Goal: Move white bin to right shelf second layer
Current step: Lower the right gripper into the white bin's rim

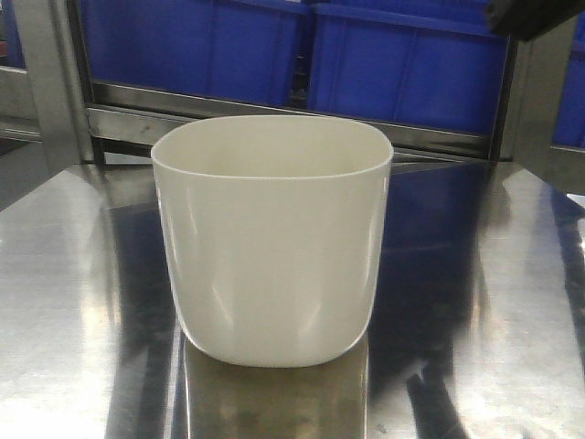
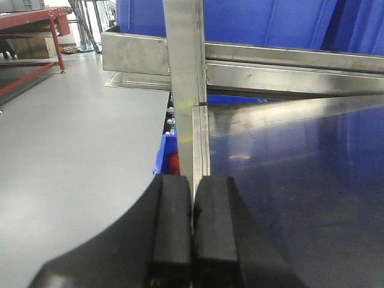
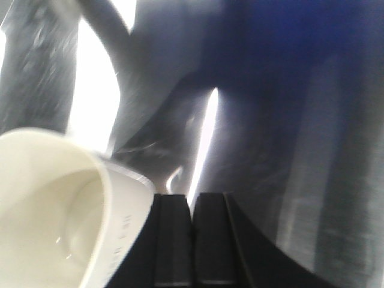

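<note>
The bin point(image 1: 272, 242) sits upright on the worktop point(image 1: 73, 302), untouched. The left pincer point(image 2: 192, 234) and right pincer point(image 3: 192, 240) are closed, empty, likely pre-grasp.

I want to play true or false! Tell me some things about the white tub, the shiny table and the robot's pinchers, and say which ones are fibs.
1. The white bin stands upright on the shiny steel tabletop. True.
2. The bin is full of toys. False: the right wrist view looks down inside it and it is empty.
3. There are blue crates on the rack behind the bin. True.
4. The right gripper is holding the bin. False: its jaws are closed on nothing, just beside the bin's rim.
5. The left gripper is wide open. False: its jaws are pressed together, and the bin is not in its view.
</note>
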